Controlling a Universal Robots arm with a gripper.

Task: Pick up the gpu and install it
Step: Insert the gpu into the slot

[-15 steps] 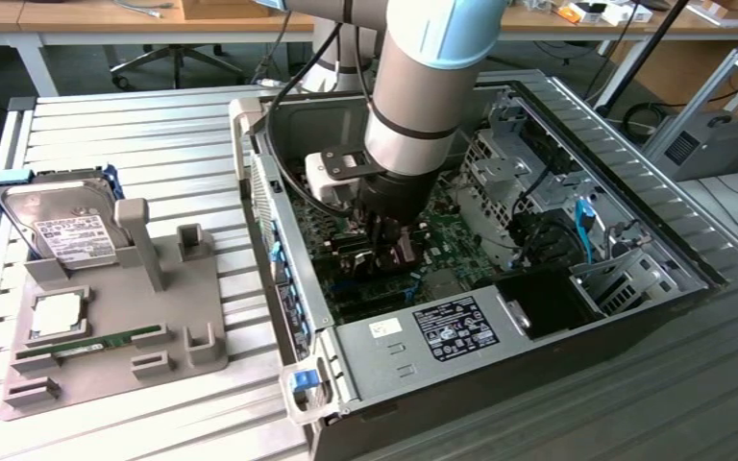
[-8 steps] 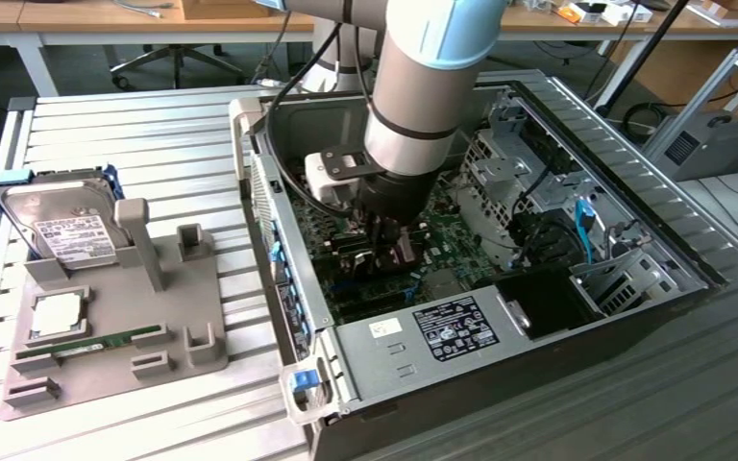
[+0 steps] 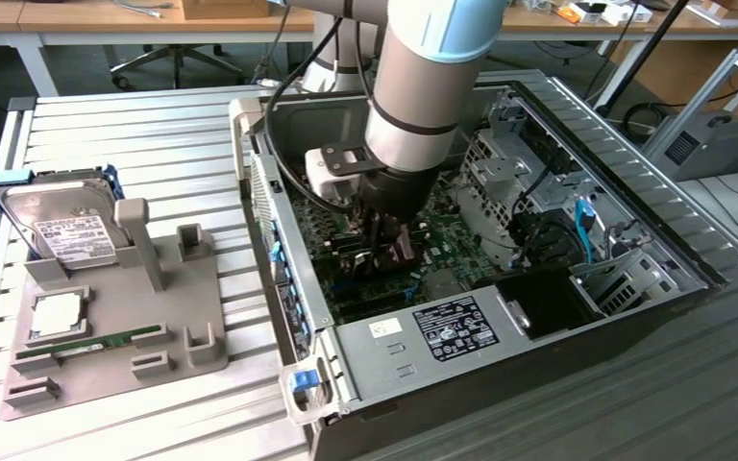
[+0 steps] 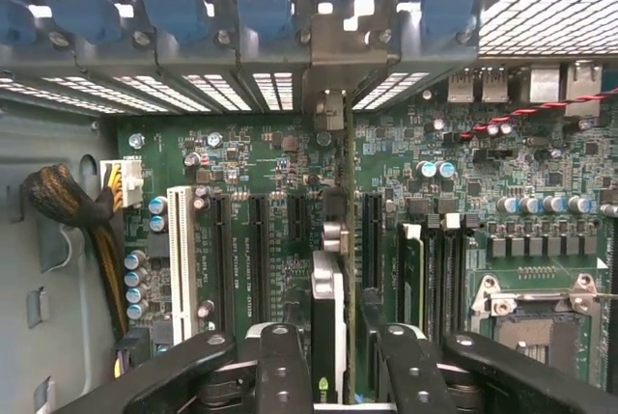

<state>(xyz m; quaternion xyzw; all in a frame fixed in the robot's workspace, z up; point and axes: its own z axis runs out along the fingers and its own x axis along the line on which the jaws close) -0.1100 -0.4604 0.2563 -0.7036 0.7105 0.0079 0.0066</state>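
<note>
The claw [image 4: 333,375] is seen low inside the open case [image 3: 626,206], its dark fingers [image 4: 280,371] standing on either side of the gpu [image 4: 328,322]. The card is held edge-on and upright between them, over the motherboard [image 4: 261,173], lined up with the slots [image 4: 256,240] and with its silver bracket [image 4: 333,76] reaching toward the slotted rear wall of the case. Whether the pads are pressing the card or have just let go cannot be told; the jaws stand narrow, close about it. Whether the card's edge is fully seated in a slot cannot be told either.

The gpu is judged light, stiff and thin, and fragile in its parts: a bare circuit board with small components, a cooler on one face and a row of edge contacts. A hold on the flat faces near the upper edge, as here, is judged sound, with the contacts left untouched. A tilted card could bind in the slot or be bent by a downward push.

In the exterior view the arm [image 3: 427,86] reaches down into the case. Well apart, at that view's left, a grey holder [image 3: 112,336] on the bench [image 3: 151,125] carries a hard drive [image 3: 68,230] and a memory stick [image 3: 87,342].
</note>
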